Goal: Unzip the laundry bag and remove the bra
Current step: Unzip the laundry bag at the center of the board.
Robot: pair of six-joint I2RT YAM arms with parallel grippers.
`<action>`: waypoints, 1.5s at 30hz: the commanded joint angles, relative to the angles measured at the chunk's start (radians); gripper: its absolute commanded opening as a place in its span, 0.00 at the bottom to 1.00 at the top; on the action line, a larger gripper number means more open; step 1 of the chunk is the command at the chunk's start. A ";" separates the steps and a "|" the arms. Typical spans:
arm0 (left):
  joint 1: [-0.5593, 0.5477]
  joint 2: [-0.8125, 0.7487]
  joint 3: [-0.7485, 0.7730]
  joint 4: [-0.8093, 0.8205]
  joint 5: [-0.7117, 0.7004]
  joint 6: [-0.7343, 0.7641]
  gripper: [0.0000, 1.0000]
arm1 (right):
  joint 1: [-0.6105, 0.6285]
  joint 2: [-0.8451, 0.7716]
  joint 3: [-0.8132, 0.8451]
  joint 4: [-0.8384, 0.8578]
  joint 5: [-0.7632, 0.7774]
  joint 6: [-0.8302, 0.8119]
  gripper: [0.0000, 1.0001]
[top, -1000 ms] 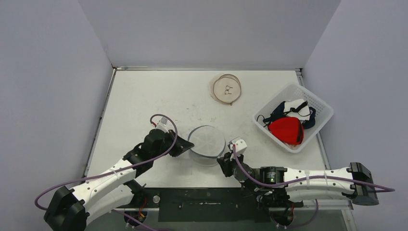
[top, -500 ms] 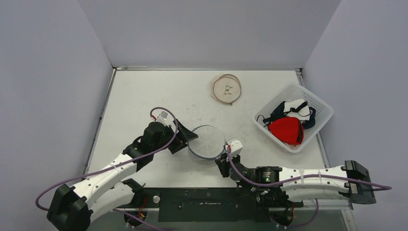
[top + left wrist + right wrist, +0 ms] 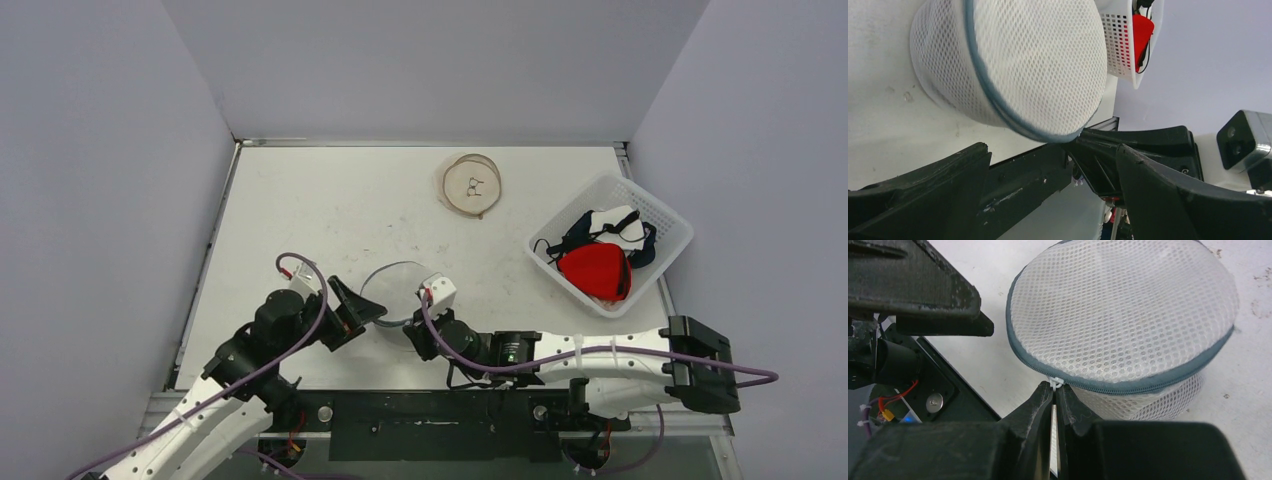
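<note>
Progress is slight: the round white mesh laundry bag with a grey-blue zip (image 3: 1123, 315) sits on the white bench (image 3: 300, 200) toward six o'clock, its zip closed wherever it shows. The right hand (image 3: 1055, 390), at the bag's five o'clock, is clenched on the small white zip pull (image 3: 1055, 382). The left hand (image 3: 355, 308), at its eight o'clock, gapes released, gripping nothing. Unzipping and pulling out the bra, unseen inside, remain

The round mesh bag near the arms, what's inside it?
Only white netting shows on the mesh bag. Its grey zipper looks closed along the visible side, so whatever is inside is covered. The right tool pinches the zipper pull.
</note>
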 commanded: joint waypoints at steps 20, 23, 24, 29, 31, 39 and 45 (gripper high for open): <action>-0.156 0.193 0.016 0.221 -0.247 -0.140 0.61 | -0.004 0.040 0.088 0.054 -0.194 -0.031 0.05; -0.129 0.192 0.013 0.215 -0.241 -0.131 0.51 | -0.004 0.036 0.102 0.028 -0.192 -0.017 0.05; -0.117 0.193 0.010 0.215 -0.238 -0.130 0.48 | -0.004 0.035 0.104 0.020 -0.193 -0.015 0.05; -0.063 0.186 -0.010 0.215 -0.220 -0.121 0.32 | -0.004 0.024 0.123 -0.048 -0.166 -0.008 0.05; -0.051 0.184 -0.014 0.217 -0.214 -0.117 0.25 | -0.004 0.006 0.117 -0.074 -0.139 -0.007 0.05; -0.031 0.199 -0.020 0.223 -0.208 -0.108 0.02 | -0.004 -0.093 0.040 -0.165 -0.079 0.024 0.05; -0.023 0.222 -0.026 0.246 -0.189 -0.105 0.00 | -0.004 -0.144 -0.001 -0.195 -0.047 0.044 0.05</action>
